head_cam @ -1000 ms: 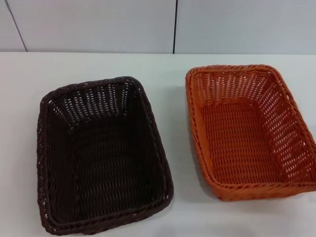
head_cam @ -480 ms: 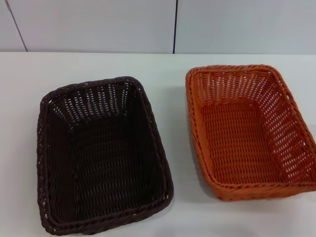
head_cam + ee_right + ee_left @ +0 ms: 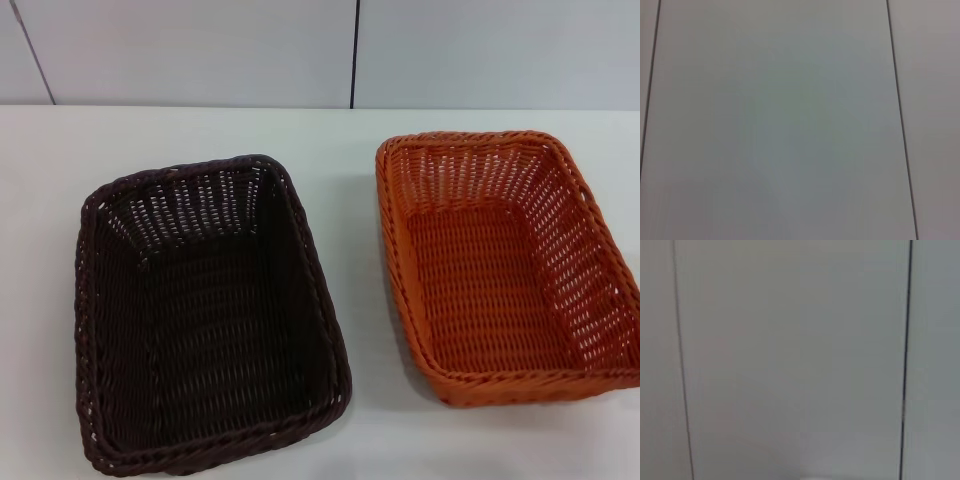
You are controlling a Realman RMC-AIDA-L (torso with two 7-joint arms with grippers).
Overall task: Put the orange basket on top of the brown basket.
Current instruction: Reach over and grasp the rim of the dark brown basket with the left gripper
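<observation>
The orange basket stands empty on the right side of the white table in the head view. The brown basket stands empty on the left side, a gap of bare table between the two. Both are upright with their open sides up. Neither gripper shows in any view. Both wrist views show only grey wall panels.
A grey panelled wall with a dark seam rises behind the table's far edge. Wall panels fill the left wrist view and wall panels fill the right wrist view.
</observation>
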